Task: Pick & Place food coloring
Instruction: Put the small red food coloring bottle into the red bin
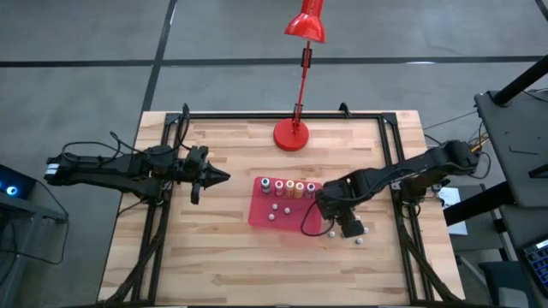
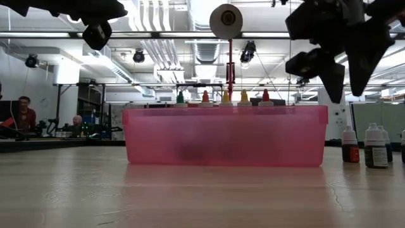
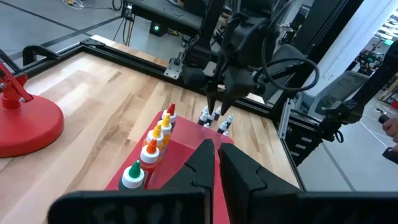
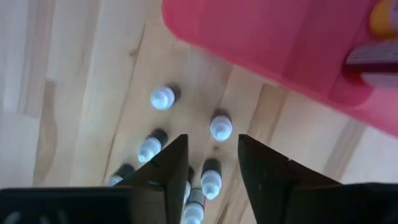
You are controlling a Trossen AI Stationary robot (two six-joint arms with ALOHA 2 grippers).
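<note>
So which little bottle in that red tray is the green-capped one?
Find the flat red plastic tray in front of the red desk lamp. Along its lamp-side edge stands a row of tiny pale bottles; the green-capped bottle is the end one nearest the left gripper, beside orange caps.

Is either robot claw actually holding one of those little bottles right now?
No. The right gripper hangs open above the white-capped bottles; the left gripper is empty too.
</note>
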